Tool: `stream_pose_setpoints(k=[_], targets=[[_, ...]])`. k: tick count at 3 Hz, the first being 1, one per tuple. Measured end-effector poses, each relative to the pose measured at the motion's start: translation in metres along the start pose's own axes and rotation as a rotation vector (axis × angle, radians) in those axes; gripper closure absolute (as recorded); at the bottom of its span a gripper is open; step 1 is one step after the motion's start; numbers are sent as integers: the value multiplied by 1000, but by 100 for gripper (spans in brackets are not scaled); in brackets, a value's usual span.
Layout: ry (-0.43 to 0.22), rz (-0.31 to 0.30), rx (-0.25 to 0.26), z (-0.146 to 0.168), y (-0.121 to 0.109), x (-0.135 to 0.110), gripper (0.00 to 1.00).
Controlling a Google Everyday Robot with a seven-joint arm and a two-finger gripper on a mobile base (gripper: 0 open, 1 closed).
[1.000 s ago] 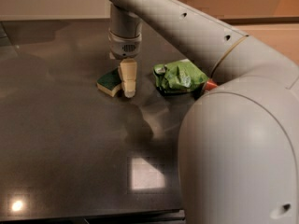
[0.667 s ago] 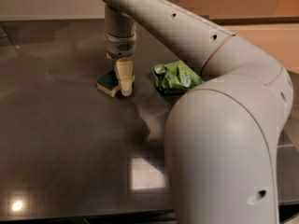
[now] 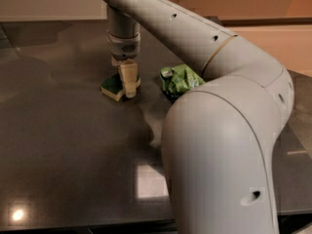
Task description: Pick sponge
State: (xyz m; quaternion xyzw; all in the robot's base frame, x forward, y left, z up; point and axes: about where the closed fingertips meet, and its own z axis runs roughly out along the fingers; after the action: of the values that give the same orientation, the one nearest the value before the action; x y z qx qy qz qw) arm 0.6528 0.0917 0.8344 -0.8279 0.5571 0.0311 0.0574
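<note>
The sponge [image 3: 112, 86], dark green on top with a pale yellow body, lies flat on the dark table [image 3: 58, 130] at the back middle. My gripper [image 3: 128, 87] points straight down from the arm [image 3: 195, 38] and reaches the table level at the sponge's right end, touching or overlapping it. The sponge's right part is hidden behind the gripper. I cannot tell whether the sponge is held.
A light green wrinkly snack bag [image 3: 179, 79] lies just right of the gripper, partly hidden by my arm. My large arm segment [image 3: 219, 165] fills the right foreground. A pale wall and counter run along the back. The table's front edge is at the bottom.
The gripper stays down at the sponge, which has not moved. My arm's big segment has swung left and covers less of the right side and more of the bag.
</note>
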Motion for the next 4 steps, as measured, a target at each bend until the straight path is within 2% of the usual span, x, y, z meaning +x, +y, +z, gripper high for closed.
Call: stream_pose_setpoints(k=[2, 3, 4], targets=[[8, -25, -13, -6, 7, 6, 64], [-17, -41, -12, -19, 18, 3, 87], [-67, -76, -5, -45, 34, -5, 100]])
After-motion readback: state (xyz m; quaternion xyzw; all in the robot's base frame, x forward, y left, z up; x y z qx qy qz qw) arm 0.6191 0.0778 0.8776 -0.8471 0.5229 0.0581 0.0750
